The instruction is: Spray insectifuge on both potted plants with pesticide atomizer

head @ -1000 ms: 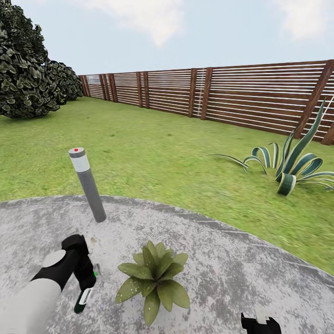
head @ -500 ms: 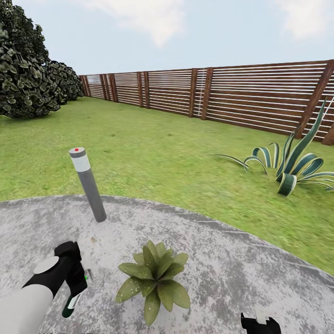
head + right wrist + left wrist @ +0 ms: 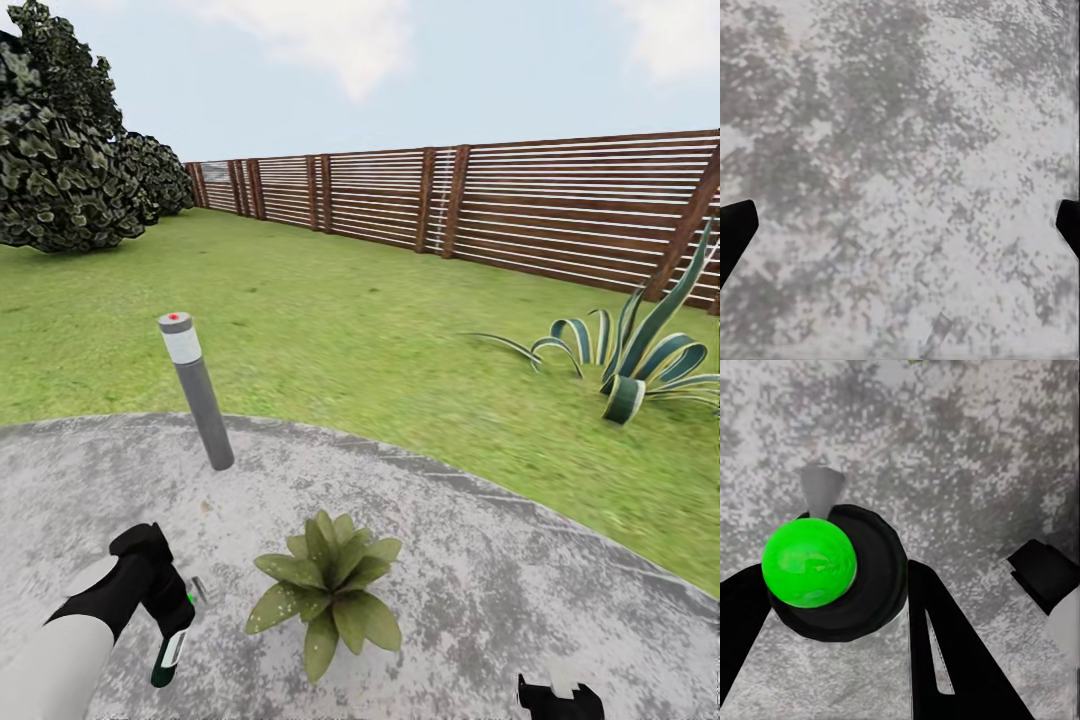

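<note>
The atomizer [image 3: 170, 648] sits in our left gripper [image 3: 172, 622], low at the left of the head view, just beside the plant [image 3: 325, 590] on the patio [image 3: 520, 580]. In the left wrist view we see the two black fingers [image 3: 945, 645] closed against the bottle's dark round body [image 3: 870, 577], one on each side, with a green cap [image 3: 808, 561] facing the camera and a small grey nozzle [image 3: 821, 487] projecting over the stone; we record that gripper as clamped on the bottle. The right gripper [image 3: 560, 697] shows at the lower edge of the head view; in the right wrist view its black fingertips [image 3: 735, 229] stand far apart at either side with bare stone between them, so it is spread wide and holds nothing. We judge the pick-up done. The spraying remains: no mist is visible in any view, and we cannot tell from the leaves whether any liquid has landed. The nozzle points at the paving and not at the rosette, so it must be aimed at the leaves before a useful spray. One potted plant is in view here; a second must also be covered. A grey lamp [image 3: 197, 393] stands upright at the patio edge, well apart from the plant, with lawn [image 3: 350, 330], fence [image 3: 560, 210] and an agave [image 3: 630, 360] beyond.
</note>
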